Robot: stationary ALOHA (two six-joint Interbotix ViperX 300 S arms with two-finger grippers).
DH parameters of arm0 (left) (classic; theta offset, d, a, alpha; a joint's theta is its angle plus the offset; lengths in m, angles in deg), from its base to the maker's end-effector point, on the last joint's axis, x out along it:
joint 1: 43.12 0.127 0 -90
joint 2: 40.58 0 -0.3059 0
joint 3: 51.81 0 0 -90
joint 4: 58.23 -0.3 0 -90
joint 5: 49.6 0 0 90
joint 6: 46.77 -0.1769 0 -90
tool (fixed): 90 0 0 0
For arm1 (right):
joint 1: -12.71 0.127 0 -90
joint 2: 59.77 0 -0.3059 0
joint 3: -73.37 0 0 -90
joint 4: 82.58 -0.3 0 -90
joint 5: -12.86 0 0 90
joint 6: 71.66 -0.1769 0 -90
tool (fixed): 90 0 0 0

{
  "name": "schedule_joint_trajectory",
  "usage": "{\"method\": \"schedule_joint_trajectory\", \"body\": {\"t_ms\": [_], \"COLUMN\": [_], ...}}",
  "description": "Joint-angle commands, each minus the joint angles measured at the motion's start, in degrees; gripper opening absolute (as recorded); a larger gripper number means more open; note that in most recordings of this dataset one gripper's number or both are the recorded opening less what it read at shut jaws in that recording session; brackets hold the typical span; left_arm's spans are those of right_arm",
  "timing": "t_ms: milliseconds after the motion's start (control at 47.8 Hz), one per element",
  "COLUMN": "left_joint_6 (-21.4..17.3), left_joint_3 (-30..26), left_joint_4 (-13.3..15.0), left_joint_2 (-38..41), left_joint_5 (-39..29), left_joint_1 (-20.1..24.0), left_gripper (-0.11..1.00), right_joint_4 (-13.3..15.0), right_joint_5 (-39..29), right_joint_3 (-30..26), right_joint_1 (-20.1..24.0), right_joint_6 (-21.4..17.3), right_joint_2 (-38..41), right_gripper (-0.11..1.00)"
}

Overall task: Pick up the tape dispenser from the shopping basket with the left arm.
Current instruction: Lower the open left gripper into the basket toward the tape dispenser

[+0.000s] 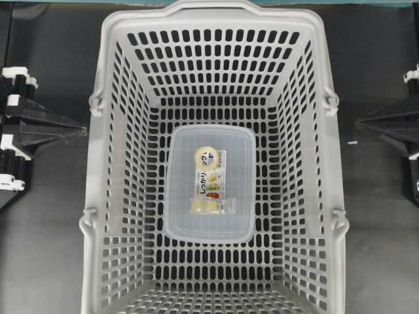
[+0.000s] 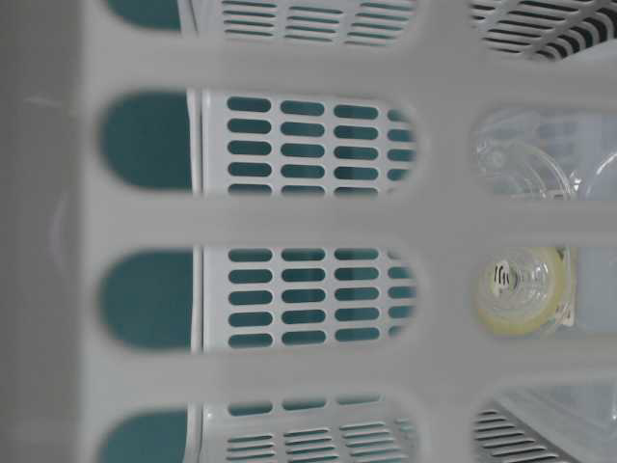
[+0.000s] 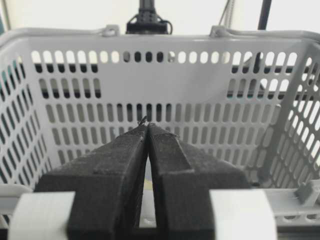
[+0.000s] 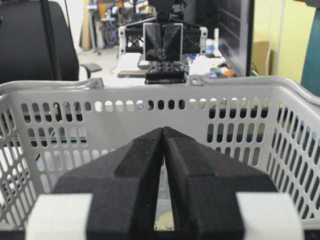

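Note:
The light-grey slotted shopping basket fills the middle of the overhead view. On its floor lies a frosted container, and the tape dispenser, a small clear piece with a pale yellow roll, rests on that container's lid near the front end. Through the basket wall the table-level view shows the tape dispenser's roll. My left gripper is outside the basket's left wall, shut and empty, its tips pointing at the basket. My right gripper is outside the right wall, also shut with nothing in it.
The translucent food container with a printed label lies flat in the basket's centre. Grey handles hang at the basket rim on both sides. Dark table surface surrounds the basket. The left arm shows beyond the far rim in the right wrist view.

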Motion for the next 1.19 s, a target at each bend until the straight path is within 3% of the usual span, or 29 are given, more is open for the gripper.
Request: {"method": "schedule_joint_trajectory", "body": {"t_ms": [0,84,356,691,795,921,1004,1172], "left_joint_6": [1.3,2.7,4.0,4.1,4.2,4.0,4.0,4.1], "left_joint_3": [-4.6,-8.9,-26.6,-41.3,-44.9,-48.4,-49.9,-51.8], "left_joint_4": [-2.3,-2.3,-2.4,-2.3,-2.3,-2.3,-2.3,-2.3], "left_joint_2": [0.7,2.3,14.0,31.1,35.2,39.9,42.4,46.2], "left_joint_5": [-3.1,-8.7,-32.3,-47.3,-50.9,-54.2,-55.4,-56.1], "left_joint_1": [-1.7,-2.5,-5.8,-7.3,-7.5,-7.9,-8.3,-8.9], "left_gripper": [0.06,0.00,0.00,0.00,0.00,0.00,0.00,0.00], "right_joint_4": [-0.3,-0.7,-0.6,-0.7,-0.7,-0.6,-0.6,-0.6], "right_joint_5": [0.4,0.1,-1.2,-4.7,-5.1,-5.2,-5.2,-5.2], "right_joint_3": [-1.1,-1.2,-1.4,-1.4,-1.5,-1.4,-1.2,-1.1], "right_joint_1": [0.2,0.2,0.0,-0.2,-0.4,-0.4,-0.4,-0.4], "right_joint_6": [-0.4,-0.6,-2.9,-3.2,-3.1,-3.1,-3.1,-3.0], "right_joint_2": [0.3,0.0,-0.1,-0.4,-0.6,-0.9,-0.9,-1.0], "right_gripper": [0.00,0.00,0.00,0.03,0.18,0.49,0.64,0.68]}}
